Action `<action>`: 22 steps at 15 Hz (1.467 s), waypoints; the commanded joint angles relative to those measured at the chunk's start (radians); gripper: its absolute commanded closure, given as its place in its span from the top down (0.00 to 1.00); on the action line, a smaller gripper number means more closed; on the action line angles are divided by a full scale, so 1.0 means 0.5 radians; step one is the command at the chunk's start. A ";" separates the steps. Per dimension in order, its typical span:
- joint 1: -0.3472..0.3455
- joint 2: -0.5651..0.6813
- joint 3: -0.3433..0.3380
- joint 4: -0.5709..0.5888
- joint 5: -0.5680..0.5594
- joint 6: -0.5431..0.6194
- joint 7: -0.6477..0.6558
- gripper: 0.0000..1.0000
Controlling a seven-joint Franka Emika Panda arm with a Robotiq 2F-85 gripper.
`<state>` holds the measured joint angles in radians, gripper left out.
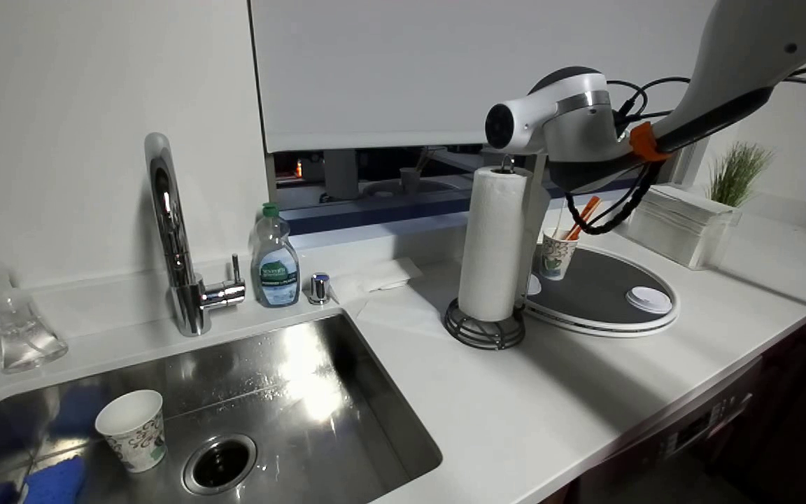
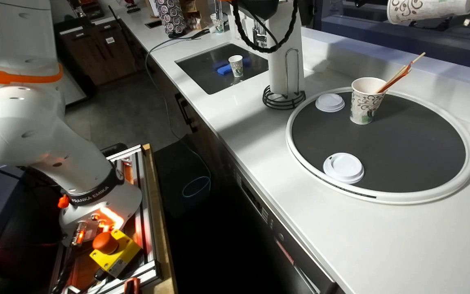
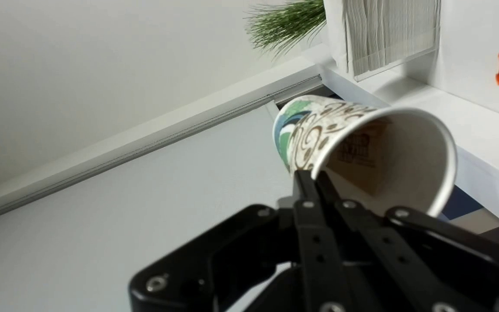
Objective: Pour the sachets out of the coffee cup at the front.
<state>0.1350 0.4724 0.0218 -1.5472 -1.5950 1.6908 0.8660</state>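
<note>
One cup [image 3: 336, 123] | tilted, just ahead of our claw [image 3: 315, 177] | claw clamped on its wall (we see a sachet [image 3: 360, 158] inside)

sideways paper cup [image 2: 428, 10] aloft; upright cup [image 2: 363, 107] and lids [image 2: 344, 167] on tray [image 2: 418, 151]

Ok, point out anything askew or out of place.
A white paper cup with brown swirls is tipped sideways in the black metal pincer, a brown printed packet inside: askew, but that suits pouring. Also, a matching patterned paper cup stands in the grey steel sink beside the round drain; odd for a disposable.
</note>
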 commanded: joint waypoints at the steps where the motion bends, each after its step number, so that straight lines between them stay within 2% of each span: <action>1: -0.079 -0.064 0.077 0.021 0.168 0.131 0.074 0.01; 2: -0.014 0.002 0.022 0.005 -0.005 -0.011 -0.004 0.01; 3: -0.014 0.002 0.022 0.005 -0.005 -0.011 -0.004 0.04; 6: -0.014 0.002 0.022 0.005 -0.005 -0.011 -0.004 0.01; 8: -0.092 -0.014 0.067 0.032 0.209 0.084 0.081 0.01; 12: -0.112 -0.047 0.059 -0.015 0.208 0.113 0.098 0.01; 13: -0.119 -0.050 0.067 -0.012 0.266 0.148 0.121 0.01; 14: -0.045 -0.010 0.027 0.006 0.146 0.043 0.063 0.04; 16: -0.077 -0.022 0.029 0.006 0.218 0.098 0.090 0.04; 22: -0.086 -0.024 0.040 0.008 0.235 0.107 0.107 0.04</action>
<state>0.0865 0.4598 0.0480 -1.5447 -1.4806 1.7438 0.9208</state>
